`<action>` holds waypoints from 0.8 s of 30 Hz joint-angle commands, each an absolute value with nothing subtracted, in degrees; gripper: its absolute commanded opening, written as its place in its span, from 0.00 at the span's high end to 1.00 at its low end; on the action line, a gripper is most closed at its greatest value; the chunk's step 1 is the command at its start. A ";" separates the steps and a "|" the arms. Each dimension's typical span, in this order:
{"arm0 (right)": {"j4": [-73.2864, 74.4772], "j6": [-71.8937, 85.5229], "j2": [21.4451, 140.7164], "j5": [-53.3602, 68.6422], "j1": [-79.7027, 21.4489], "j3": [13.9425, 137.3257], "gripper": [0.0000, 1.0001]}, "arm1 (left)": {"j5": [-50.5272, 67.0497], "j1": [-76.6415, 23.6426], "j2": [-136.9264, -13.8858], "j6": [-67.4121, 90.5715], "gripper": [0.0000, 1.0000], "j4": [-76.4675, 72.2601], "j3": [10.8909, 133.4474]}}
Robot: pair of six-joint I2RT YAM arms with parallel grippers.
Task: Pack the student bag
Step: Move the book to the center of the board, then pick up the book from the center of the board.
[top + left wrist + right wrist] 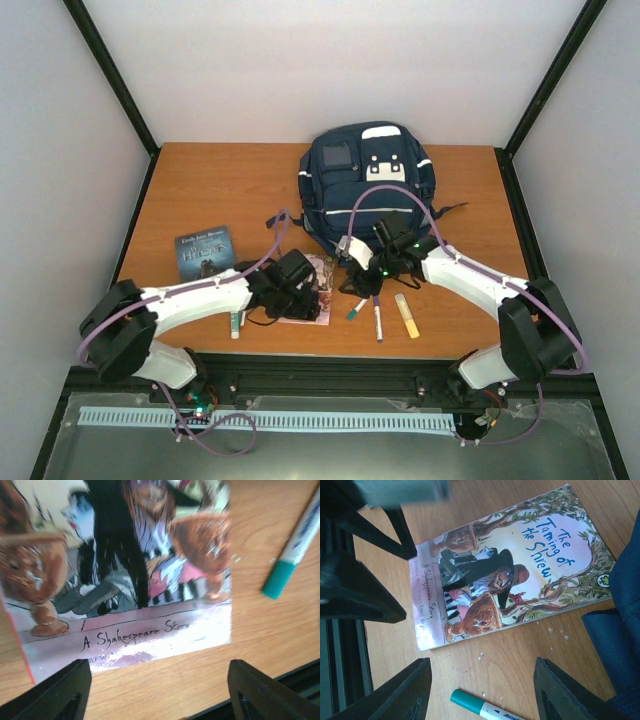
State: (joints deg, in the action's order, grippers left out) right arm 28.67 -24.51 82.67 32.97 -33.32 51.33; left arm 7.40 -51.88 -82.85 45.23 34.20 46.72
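The counter (200, 190) carries everything. The student bag (367, 185) lies at its far centre, front face up, well apart from the near edge. Next in size, the paperback (125, 580) (title: "The Taming of the Shrew") lies flat, cover up, just beside the bag's near side.

My left end effector (160, 690) hangs released over the paperback's lower edge, fingers wide, gripping nothing. My right end effector (482, 690) is also released and empty, above bare wood between the paperback and the teal-capped marker (470, 705).

I judge the step in hand to be lifting the paperback. A flat book offers no pinch face, so I would:
1. Drag it by the cover until 1 edge overhangs the counter lip.
2. Close across cover and back.

The right arm should stay out of that path.

Hidden:
- From the top view I cannot tell whether the bag's main zip is open.
- The left arm covers part of the paperback there.
- The left wrist view is blurred.
- Both wrist views cut off the marker.
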 commanded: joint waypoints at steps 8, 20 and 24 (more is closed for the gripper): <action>27.36 -16.09 92.17 32.42 -34.36 57.38 0.47 | -1.21 -44.29 -76.96 42.40 0.17 33.20 48.34; 25.96 -14.32 98.86 30.40 -38.86 60.46 0.72 | 2.54 -37.58 -82.43 39.68 0.23 25.81 46.98; 26.30 -14.55 101.63 29.74 -39.41 60.50 0.74 | 5.69 -35.23 -84.83 40.03 0.19 22.52 45.82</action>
State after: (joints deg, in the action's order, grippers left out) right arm 26.20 -14.92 99.18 30.61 -38.57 59.68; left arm 2.42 -37.26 -83.00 41.08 27.55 46.46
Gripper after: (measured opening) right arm 0.260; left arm 0.784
